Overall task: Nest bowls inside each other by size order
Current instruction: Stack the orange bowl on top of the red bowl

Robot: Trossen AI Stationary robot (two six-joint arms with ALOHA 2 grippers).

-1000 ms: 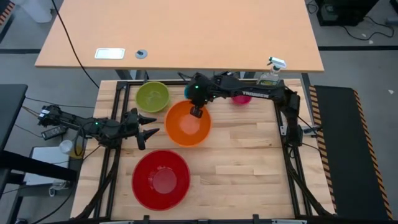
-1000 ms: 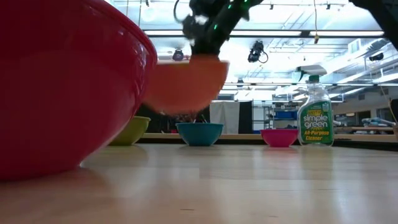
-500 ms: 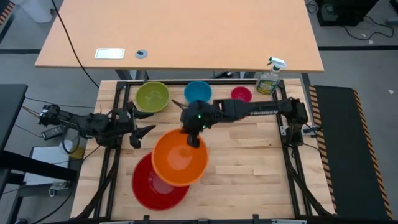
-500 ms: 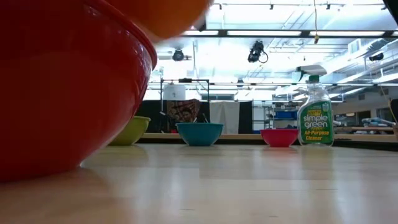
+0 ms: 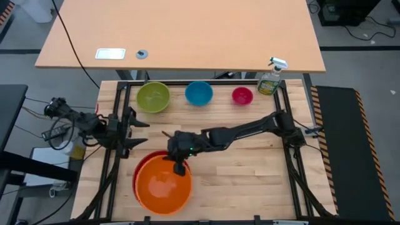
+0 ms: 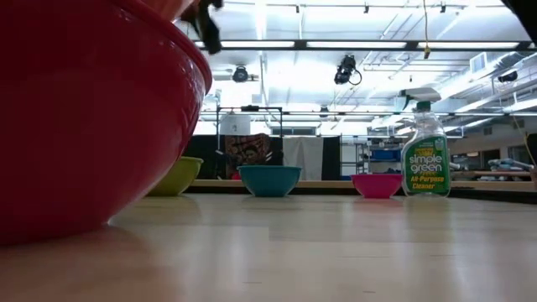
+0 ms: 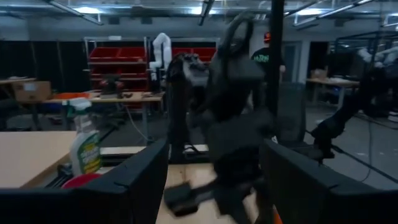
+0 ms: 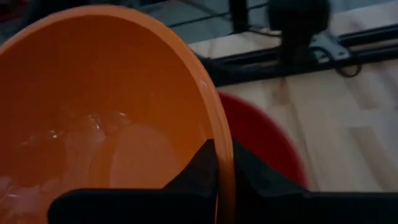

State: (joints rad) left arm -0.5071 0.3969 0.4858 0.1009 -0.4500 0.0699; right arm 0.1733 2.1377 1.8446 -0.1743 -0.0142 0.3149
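The orange bowl [image 5: 164, 189] sits over the red bowl [image 5: 140, 170] at the table's near left and covers most of it; whether it rests in the red bowl I cannot tell. My right gripper [image 5: 179, 165] is shut on the orange bowl's far rim. My left gripper [image 5: 139, 134] is open and empty at the table's left edge, just beyond the red bowl. The lime green bowl [image 5: 153, 97], blue bowl [image 5: 199, 93] and pink bowl [image 5: 242, 95] stand upright in a row along the far edge. My right gripper pinches the orange bowl's rim [image 8: 221, 163] on the bowl's far side, one finger [image 8: 198, 167] inside the bowl and one [image 8: 250, 171] outside. The fingers come from above and the far side, slanting down. The bowl is mouth up over the red bowl [image 8: 264, 144].
A spray bottle [image 5: 270, 77] stands at the far right corner, beside the pink bowl. Bare wood lies across the table's middle and right [image 5: 250, 169]. The red bowl [image 6: 84, 117] fills the left of the low view. A black frame [image 5: 119, 94] borders the table.
My right gripper has carried the orange bowl from the far middle of the table toward the near edge and a little left, and over the red bowl. My left gripper has drawn back slightly toward the table's left edge.
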